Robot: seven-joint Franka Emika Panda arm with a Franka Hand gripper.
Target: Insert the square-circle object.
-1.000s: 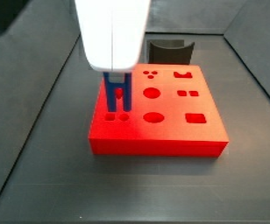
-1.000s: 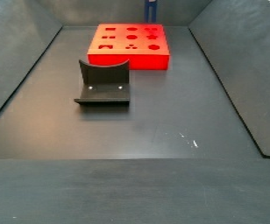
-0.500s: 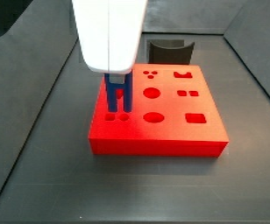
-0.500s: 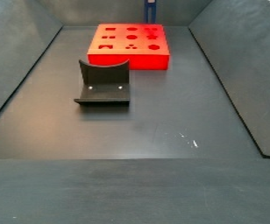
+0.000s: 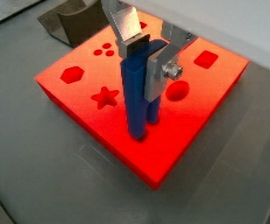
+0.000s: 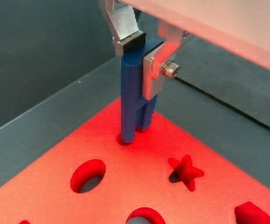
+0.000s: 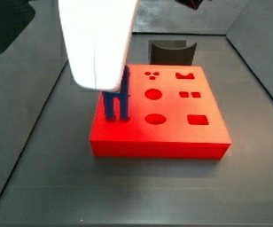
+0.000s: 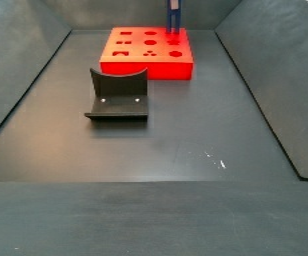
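The gripper (image 5: 147,54) is closed on the upper part of the blue piece (image 5: 138,92), its silver fingers (image 6: 124,30) pressing either side, and holds it upright over the red block (image 5: 196,140). In both wrist views the two prongs reach down to the block's top face near one corner, and their tips seem to meet the surface or just enter small holes there; I cannot tell how deep they sit. In a side view the blue piece (image 7: 115,104) stands at the left part of the red block (image 7: 163,142), centre of the frame, below the white arm. My judgement is that the pick-up and carrying are done, the piece is lined up, and what is left is pushing it fully down and letting go. Room is tight around the prongs, since the star hole (image 5: 103,97) and round hole (image 5: 177,88) lie close by, and the block's edge is near. The dark holder (image 8: 118,95) sits right beside the red block in the left centre of a side view, with open floor (image 8: 184,180) on its other sides.
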